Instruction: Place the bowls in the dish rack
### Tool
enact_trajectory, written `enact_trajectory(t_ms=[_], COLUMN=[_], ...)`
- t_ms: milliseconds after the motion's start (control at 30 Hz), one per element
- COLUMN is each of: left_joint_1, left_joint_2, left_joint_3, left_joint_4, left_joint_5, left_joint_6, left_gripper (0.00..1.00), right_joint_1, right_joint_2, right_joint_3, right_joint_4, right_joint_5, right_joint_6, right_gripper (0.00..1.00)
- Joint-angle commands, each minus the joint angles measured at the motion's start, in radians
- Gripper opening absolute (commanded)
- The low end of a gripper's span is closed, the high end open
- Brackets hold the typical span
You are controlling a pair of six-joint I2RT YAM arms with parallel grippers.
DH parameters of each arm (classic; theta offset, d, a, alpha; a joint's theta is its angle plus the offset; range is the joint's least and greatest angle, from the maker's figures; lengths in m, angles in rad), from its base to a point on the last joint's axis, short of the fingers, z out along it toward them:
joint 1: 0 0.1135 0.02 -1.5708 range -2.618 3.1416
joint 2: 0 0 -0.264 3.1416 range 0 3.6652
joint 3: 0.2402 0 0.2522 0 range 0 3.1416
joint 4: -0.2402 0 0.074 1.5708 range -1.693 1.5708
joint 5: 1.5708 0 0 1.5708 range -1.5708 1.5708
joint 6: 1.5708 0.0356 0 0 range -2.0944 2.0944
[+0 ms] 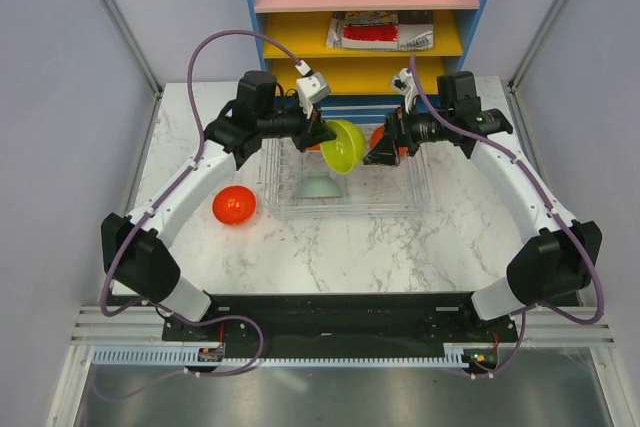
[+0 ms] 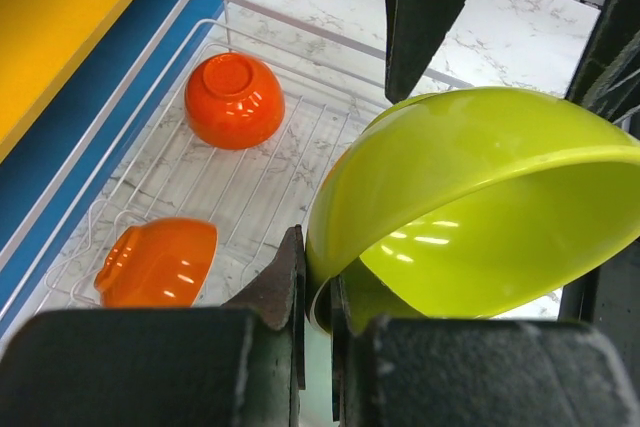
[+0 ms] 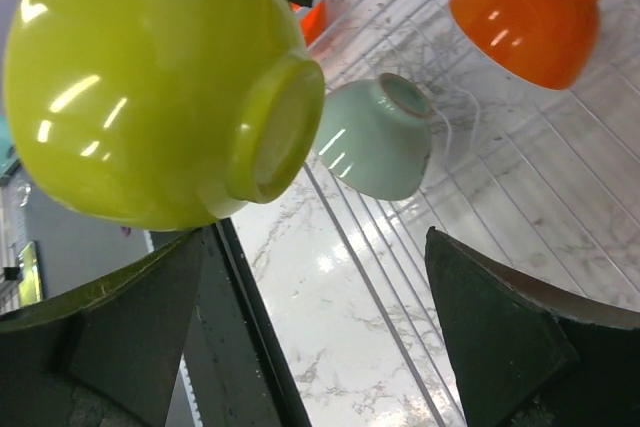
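Note:
My left gripper (image 1: 326, 133) is shut on the rim of a lime green bowl (image 1: 343, 145) and holds it tilted above the white wire dish rack (image 1: 345, 213). In the left wrist view my left gripper (image 2: 320, 297) pinches the lime bowl (image 2: 470, 207); two orange bowls (image 2: 233, 99) (image 2: 157, 260) lie upside down in the rack. My right gripper (image 1: 384, 153) is open and empty over the rack's right part, next to the lime bowl (image 3: 150, 77). A pale mint bowl (image 3: 375, 137) and an orange bowl (image 3: 525, 17) lie upside down in the rack. A red bowl (image 1: 233, 205) sits on the table left of the rack.
A blue shelf unit (image 1: 360, 37) with pink and yellow shelves stands right behind the rack, holding books. Grey walls close in on both sides of the marble table (image 1: 330, 257).

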Motion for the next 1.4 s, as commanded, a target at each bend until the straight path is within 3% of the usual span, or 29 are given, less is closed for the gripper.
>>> enact_trajectory(t_ms=[0,233,500,867,1367], left_joint_1=[0.0,-0.002,-0.003,-0.002,-0.005], left_joint_2=[-0.001,0.039,0.043,0.046,0.049], left_joint_3=[0.017,0.044,0.047,0.063,0.078], left_joint_4=[0.025,0.031,0.045,0.038,0.031], left_joint_5=[-0.015,-0.143,-0.138,-0.107,-0.102], left_joint_6=[0.024,-0.014,-0.043,-0.057,-0.057], left_gripper=[0.02,0.02,0.02,0.02,0.02], right_joint_1=[-0.013,-0.016,-0.016,-0.008,0.043], right_joint_2=[-0.011,-0.033,-0.037,0.001,0.019], right_joint_3=[-0.017,-0.072,-0.14,-0.15,-0.158], right_joint_4=[0.107,0.266,0.525,0.622,0.628], right_joint_5=[-0.222,-0.21,-0.125,-0.124,-0.108], right_joint_6=[0.05,0.192,0.381,0.451,0.455], right_gripper=[0.98,0.98,0.98,0.98,0.98])
